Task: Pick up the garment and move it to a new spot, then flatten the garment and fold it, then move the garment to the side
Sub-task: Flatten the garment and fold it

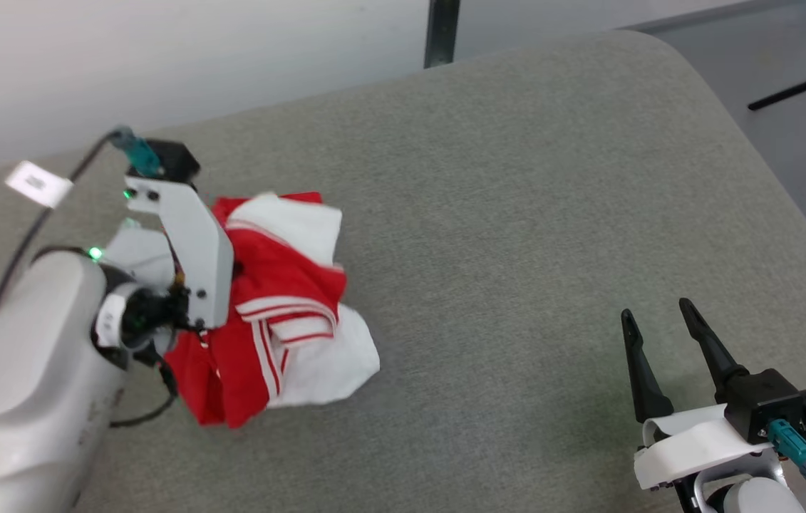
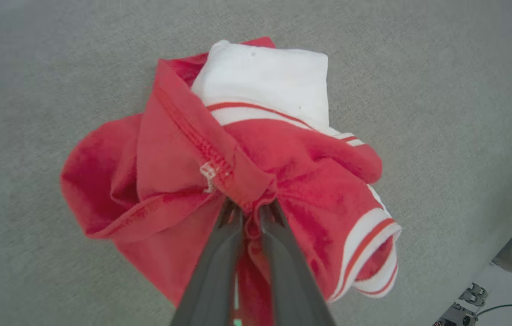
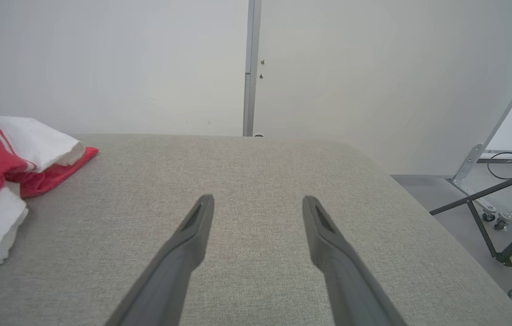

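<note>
The left claw (image 2: 250, 209) pinches the shirt's (image 2: 310, 181) red fold and should lift slowly; the right claw (image 1: 655, 308) stands open, well apart.

Garment (image 1: 281, 313): one, a single red-and-white heap.
Grippers: two, namely the left gripper (image 2: 251, 210) and the right gripper (image 1: 655, 308). Each has two dark fingers (image 3: 192, 235), four in all.
Padded grey table (image 1: 517, 214): one.
Green lights (image 1: 95, 253) lit on the left arm: two.
Teal connectors (image 1: 139, 153): two, one at each wrist.
White tag (image 1: 38, 183) on the left cable: one.
Dark upright post (image 1: 442, 28) behind the table: one.
Thin black bar (image 1: 802, 85) on the floor: one.
</note>
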{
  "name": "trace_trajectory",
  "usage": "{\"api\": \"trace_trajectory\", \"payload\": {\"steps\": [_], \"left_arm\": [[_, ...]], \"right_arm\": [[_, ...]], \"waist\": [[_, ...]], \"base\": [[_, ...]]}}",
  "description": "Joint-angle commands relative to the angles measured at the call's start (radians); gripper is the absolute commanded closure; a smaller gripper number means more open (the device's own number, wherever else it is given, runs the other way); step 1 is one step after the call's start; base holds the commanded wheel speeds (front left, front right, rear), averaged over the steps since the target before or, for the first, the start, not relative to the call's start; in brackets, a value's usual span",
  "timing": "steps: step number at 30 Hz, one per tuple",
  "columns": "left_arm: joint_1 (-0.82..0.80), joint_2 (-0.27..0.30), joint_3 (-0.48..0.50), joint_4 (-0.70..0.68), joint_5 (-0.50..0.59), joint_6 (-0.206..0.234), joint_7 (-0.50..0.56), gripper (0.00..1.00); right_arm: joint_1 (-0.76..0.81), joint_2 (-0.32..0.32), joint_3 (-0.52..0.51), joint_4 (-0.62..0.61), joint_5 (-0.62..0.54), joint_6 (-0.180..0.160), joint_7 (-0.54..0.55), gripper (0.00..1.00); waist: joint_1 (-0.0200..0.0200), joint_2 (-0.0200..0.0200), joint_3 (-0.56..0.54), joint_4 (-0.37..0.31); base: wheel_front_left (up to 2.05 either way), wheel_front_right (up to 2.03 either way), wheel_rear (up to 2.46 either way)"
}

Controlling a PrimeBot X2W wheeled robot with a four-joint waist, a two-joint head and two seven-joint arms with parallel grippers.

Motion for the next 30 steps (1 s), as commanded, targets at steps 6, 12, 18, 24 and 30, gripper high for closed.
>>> {"api": "trace_trajectory", "payload": {"steps": [6, 12, 18, 24, 30], "left_arm": [[0.027, 0.062, 0.044, -0.081, 0.002, 0.066, 0.017, 1.0], [0.136, 0.136, 0.106, -0.154, -0.024, 0.131, 0.021, 1.0], [0.255, 0.13, 0.118, -0.175, -0.046, 0.156, -0.007, 1.0], [0.273, 0.117, 0.097, -0.117, -0.028, 0.136, -0.046, 0.0], [0.192, 0.136, 0.072, -0.139, 0.023, 0.137, -0.039, 0.0]], "right_arm": [[0.017, 0.002, -0.01, -0.004, -0.01, 0.0, -0.001, 0.0], [0.019, 0.003, -0.012, -0.008, -0.011, 0.0, -0.001, 0.0], [0.01, 0.002, -0.013, -0.004, -0.012, 0.0, -0.001, 0.0], [0.0, 0.002, -0.006, 0.004, -0.009, 0.0, -0.001, 0.0], [0.005, 0.002, -0.012, -0.004, -0.02, 0.0, -0.001, 0.0]], "waist": [[0.0, 0.0, -0.023, 0.051], [0.0, 0.0, -0.023, 0.083], [0.0, 0.0, -0.018, 0.111], [0.0, 0.0, -0.025, 0.128], [0.0, 0.0, -0.043, 0.128]], "base": [[0.0, 0.0, 0.0], [0.0, 0.0, 0.0], [0.0, 0.0, 0.0], [0.0, 0.0, 0.0], [0.0, 0.0, 0.0]]}}
